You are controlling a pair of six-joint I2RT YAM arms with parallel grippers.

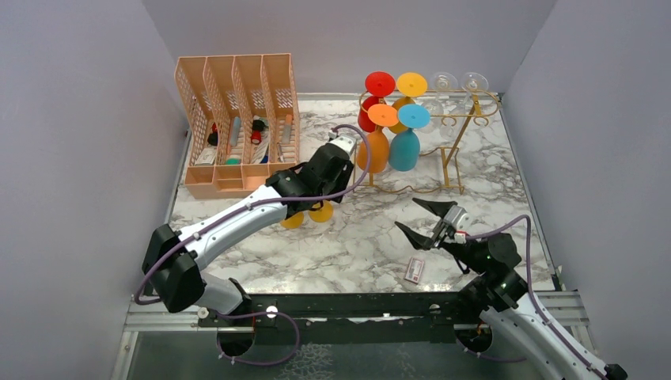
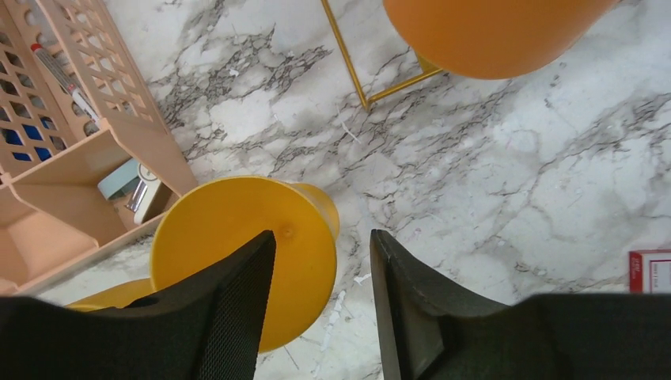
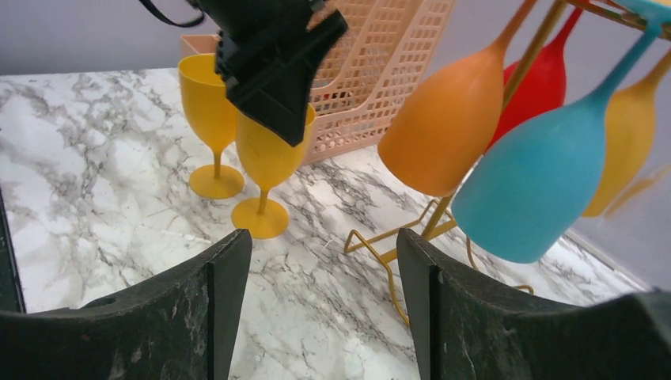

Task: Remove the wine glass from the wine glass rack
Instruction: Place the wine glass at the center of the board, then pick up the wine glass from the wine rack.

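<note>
The gold wine glass rack (image 1: 453, 158) stands at the back right. Orange (image 1: 373, 150), blue (image 1: 404, 149), red (image 1: 369, 115) and yellow (image 1: 399, 111) wine glasses hang from it upside down, with two clear ones (image 1: 443, 83) behind. Two more yellow glasses (image 3: 267, 158) (image 3: 207, 103) stand upright on the marble beside the organiser. My left gripper (image 2: 323, 237) hovers open just over the nearer one (image 2: 237, 253), whose rim is between the fingers. My right gripper (image 3: 323, 237) is open and empty, well above the table, facing the orange (image 3: 443, 134) and blue (image 3: 538, 182) glasses.
A peach lattice file organiser (image 1: 237, 119) with pens and small items stands at the back left, close behind the yellow glasses. A small red-and-white card (image 1: 415, 270) lies near the front edge by the right arm. Grey walls enclose the table on three sides.
</note>
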